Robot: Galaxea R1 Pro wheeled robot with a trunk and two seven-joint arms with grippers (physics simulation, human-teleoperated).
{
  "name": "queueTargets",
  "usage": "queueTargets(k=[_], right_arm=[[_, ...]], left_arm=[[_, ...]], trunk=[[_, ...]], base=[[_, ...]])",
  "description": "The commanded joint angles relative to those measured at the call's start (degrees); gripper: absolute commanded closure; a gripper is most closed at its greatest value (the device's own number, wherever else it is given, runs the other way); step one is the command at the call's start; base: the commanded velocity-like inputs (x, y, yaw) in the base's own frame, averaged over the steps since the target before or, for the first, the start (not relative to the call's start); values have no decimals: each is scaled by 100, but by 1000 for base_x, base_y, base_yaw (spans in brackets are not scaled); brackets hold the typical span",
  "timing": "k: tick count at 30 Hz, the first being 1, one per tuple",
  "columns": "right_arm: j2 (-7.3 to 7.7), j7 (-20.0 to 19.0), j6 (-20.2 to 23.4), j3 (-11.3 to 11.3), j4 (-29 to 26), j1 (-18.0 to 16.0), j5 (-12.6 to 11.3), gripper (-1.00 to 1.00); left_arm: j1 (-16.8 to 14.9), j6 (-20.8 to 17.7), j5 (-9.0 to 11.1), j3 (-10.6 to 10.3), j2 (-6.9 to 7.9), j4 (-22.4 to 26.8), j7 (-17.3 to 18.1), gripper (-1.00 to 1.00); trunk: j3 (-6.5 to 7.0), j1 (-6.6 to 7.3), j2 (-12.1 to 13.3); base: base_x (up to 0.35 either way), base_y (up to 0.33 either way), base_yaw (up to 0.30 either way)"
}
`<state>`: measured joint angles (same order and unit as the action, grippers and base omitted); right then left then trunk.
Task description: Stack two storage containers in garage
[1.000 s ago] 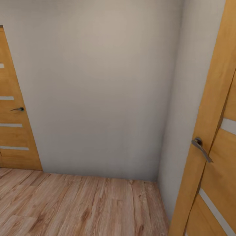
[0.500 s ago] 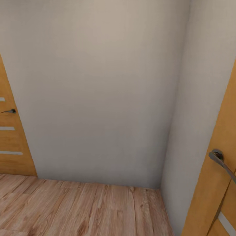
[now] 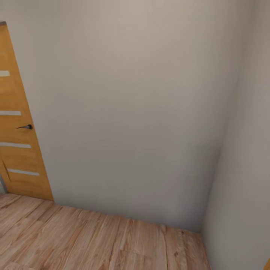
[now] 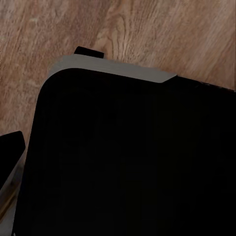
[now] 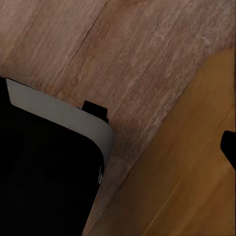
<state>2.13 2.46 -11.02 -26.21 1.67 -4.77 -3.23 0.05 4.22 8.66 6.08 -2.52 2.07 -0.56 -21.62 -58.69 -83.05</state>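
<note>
Both orange-red storage containers are out of view. I face a corner of white walls (image 3: 131, 112) over a light wood plank floor (image 3: 93, 240). A dark fingertip (image 4: 9, 146) pokes in at the edge of the left wrist view, above the planks and beside my black base (image 4: 128, 162). Another dark fingertip (image 5: 229, 147) sits at the edge of the right wrist view, over an orange wooden door surface (image 5: 187, 187). Neither view lets me judge how the jaws stand.
A shut orange wooden door (image 3: 17, 150) with pale glass strips and a dark lever handle (image 3: 26, 127) stands at the left. A side wall (image 3: 247, 180) closes the corner on the right. My base's grey rim (image 5: 59, 110) lies close to the right-hand door.
The camera has moved: the view swung, so the right-hand door and its handle slid out of the picture and more of the left door came in.
</note>
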Motion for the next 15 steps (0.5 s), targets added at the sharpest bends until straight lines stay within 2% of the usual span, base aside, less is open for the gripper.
queueTargets(k=[1, 15], right_arm=[[-2, 10, -33, -50, 18, -7, -31, -100], [-2, 9, -32, -59, 18, -7, -29, -100]], left_arm=[[0, 9, 8, 42, -3, 5, -6, -100], [2, 9, 8, 42, -3, 8, -6, -100]], trunk=[[-6, -4, -3], [-6, -4, -3]], base=[[320, 0, 277], [315, 0, 277]])
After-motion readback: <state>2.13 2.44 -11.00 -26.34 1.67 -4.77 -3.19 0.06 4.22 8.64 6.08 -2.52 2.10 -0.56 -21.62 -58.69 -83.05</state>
